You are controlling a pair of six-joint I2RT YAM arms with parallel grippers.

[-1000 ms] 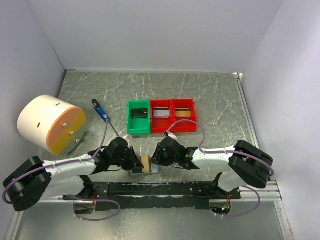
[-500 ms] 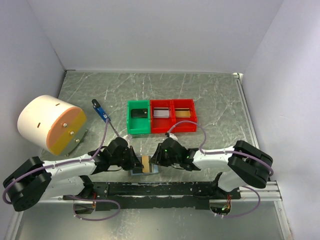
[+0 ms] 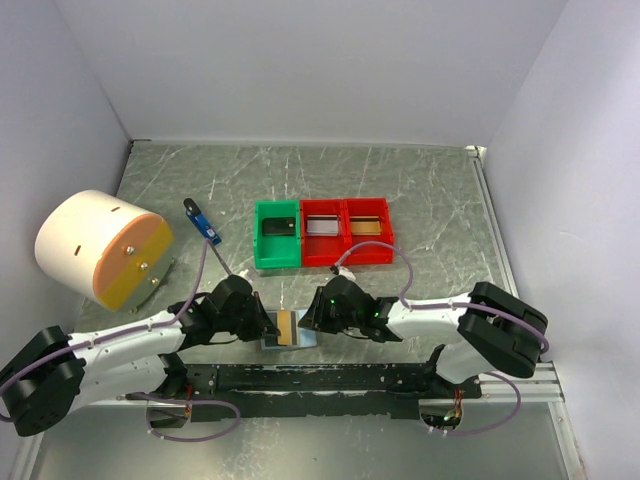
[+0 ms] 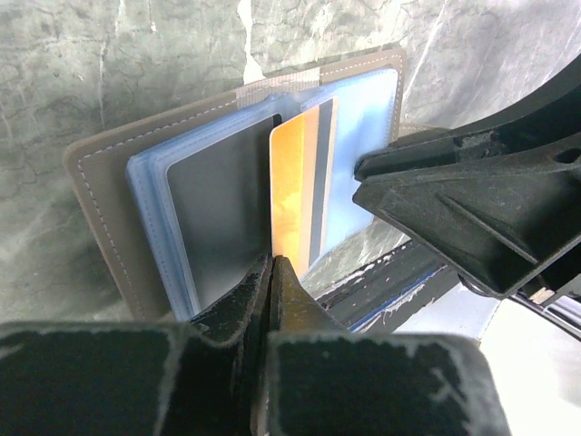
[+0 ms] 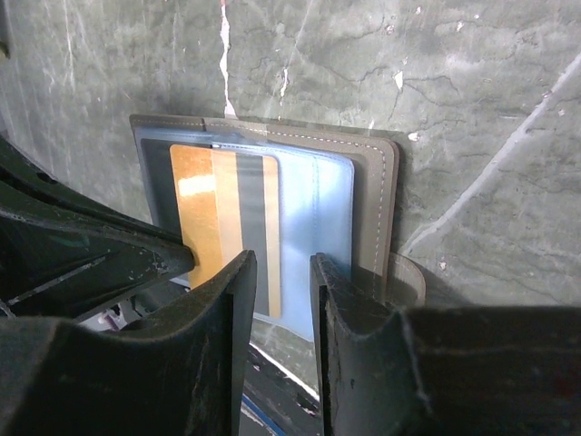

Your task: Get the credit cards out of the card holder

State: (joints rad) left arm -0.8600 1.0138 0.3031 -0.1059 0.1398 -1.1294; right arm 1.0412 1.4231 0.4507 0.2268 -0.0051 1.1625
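Lying open at six o'clock on the grey marbled table (image 3: pixel 430 200), the small grey bifold card holder (image 3: pixel 288 331) sits between the left gripper (image 3: pixel 268 326) at its nine and the right gripper (image 3: pixel 308 322) at its three. A green plastic tray (image 3: pixel 277 258) and two red plastic trays (image 3: pixel 323 256) stand at its twelve, a blue-and-black gadget (image 3: pixel 203 225) at eleven, a white-and-orange drum (image 3: pixel 100 248) at ten.

Left wrist view: the left jaws are pressed together at the lower corner of an orange striped card (image 4: pixel 295 182); whether they pinch it is unclear. The right gripper's black finger blocks the holder's three o'clock side.

Right wrist view: the right jaws stand narrowly apart over the pale blue sleeve (image 5: pixel 313 209).
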